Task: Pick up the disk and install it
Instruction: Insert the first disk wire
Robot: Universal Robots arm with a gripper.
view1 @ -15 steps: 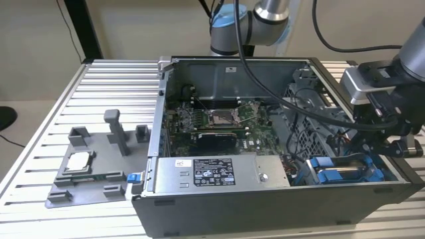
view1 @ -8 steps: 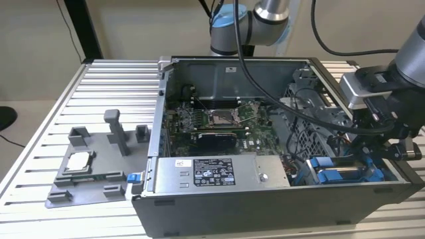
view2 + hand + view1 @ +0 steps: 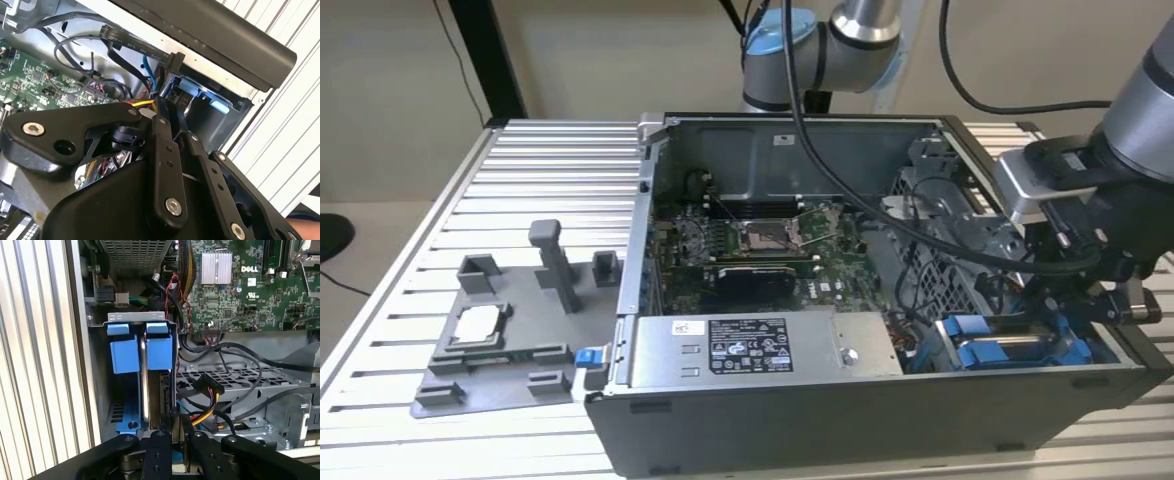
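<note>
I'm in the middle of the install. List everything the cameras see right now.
table: 1, silver, slatted, under everything.
computer case: 1, dark grey, open, on the table.
motherboard: 1, green, inside the case.
grey box: 1, white label, beside the motherboard.
disk: 1, silver-grey in blue carrier, on edge in the corner bay.
cables: several, black, red, yellow, beside the bay.
fixture tray: 1, grey, exterior view's left of the case.
processor chip: 1, silver, on the tray.
arm: 1, grey and black, exterior view's right.
hand: 1, black, close by the disk.

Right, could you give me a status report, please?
End effector low at the drive bay. Disk standing in it. Cable connector close alongside.
</note>
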